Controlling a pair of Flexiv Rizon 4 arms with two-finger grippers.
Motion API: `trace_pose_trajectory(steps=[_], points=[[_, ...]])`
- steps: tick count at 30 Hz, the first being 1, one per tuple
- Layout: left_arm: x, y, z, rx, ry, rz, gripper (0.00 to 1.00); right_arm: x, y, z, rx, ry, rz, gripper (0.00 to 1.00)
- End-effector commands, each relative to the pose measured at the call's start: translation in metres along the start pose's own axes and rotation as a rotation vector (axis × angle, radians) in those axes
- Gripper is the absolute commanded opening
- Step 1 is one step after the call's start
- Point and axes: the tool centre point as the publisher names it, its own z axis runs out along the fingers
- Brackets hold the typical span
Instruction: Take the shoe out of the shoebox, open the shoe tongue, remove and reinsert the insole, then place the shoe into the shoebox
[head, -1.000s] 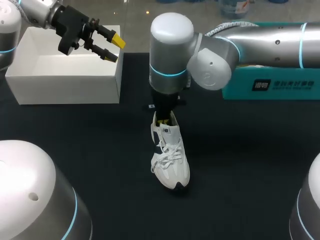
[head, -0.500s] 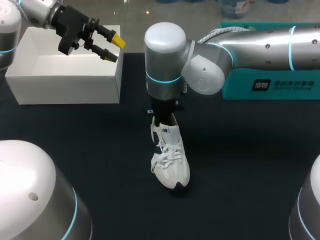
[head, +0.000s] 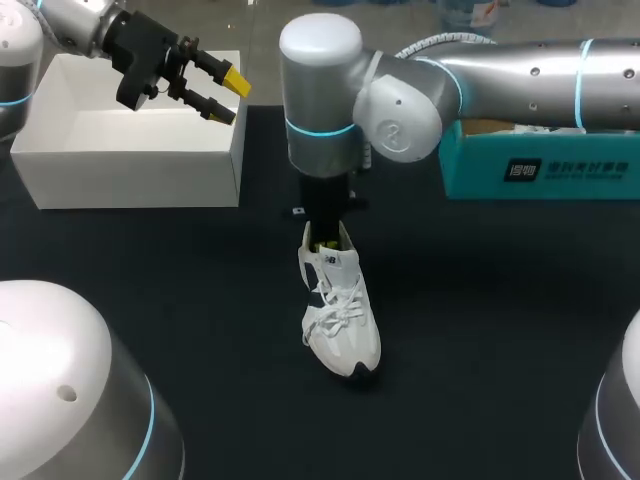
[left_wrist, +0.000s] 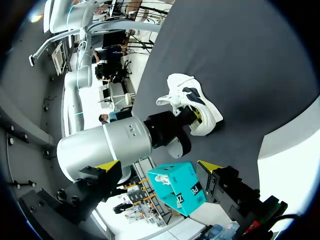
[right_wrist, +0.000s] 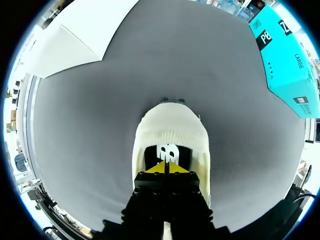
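My shoe (head: 342, 320) is white and knit-textured, with a laced front and rounded toe, and stands on the dark table (head: 500, 330). My right gripper (right_wrist: 165, 167) is clenched inside its heel opening. My left gripper (head: 230, 98) is spread, well apart from the shoe.

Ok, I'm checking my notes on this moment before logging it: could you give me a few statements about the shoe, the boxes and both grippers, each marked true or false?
1. The white lace-up shoe stands on the black table, outside the white cardboard shoebox. True.
2. The left gripper holds the shoe. False: it hangs open and empty over the white shoebox.
3. The right gripper has its yellow tips together in the shoe's opening. True.
4. The teal box sits inside the white shoebox. False: it stands apart, on the table's far right side.
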Motion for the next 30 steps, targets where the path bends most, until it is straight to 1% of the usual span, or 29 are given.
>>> trace_pose_trajectory(steps=[1, 5, 8, 12, 17, 23, 30], points=[[0.0, 0.0, 0.0, 0.001, 0.003, 0.001, 1.0, 0.001, -0.005, 0.013, 0.029, 0.001, 0.006, 0.0], [0.0, 0.0, 0.0, 0.001, 0.003, 0.001, 1.0, 0.003, -0.007, 0.026, 0.072, -0.007, 0.006, 0.0], [0.0, 0.0, 0.0, 0.001, 0.003, 0.001, 1.0, 0.001, -0.009, 0.034, 0.098, -0.014, 0.012, 0.0], [0.0, 0.0, 0.0, 0.001, 0.003, 0.001, 1.0, 0.0, -0.011, 0.036, 0.117, -0.019, 0.018, 0.0], [0.0, 0.0, 0.0, 0.001, 0.003, 0.001, 1.0, 0.001, -0.013, 0.017, 0.116, -0.015, 0.014, 0.0], [0.0, 0.0, 0.0, 0.001, 0.003, 0.001, 1.0, 0.002, -0.015, -0.003, 0.196, 0.023, -0.005, 0.0], [0.0, 0.0, 0.0, 0.001, 0.003, 0.001, 1.0, -0.002, -0.023, -0.014, 0.242, 0.014, 0.011, 0.0]])
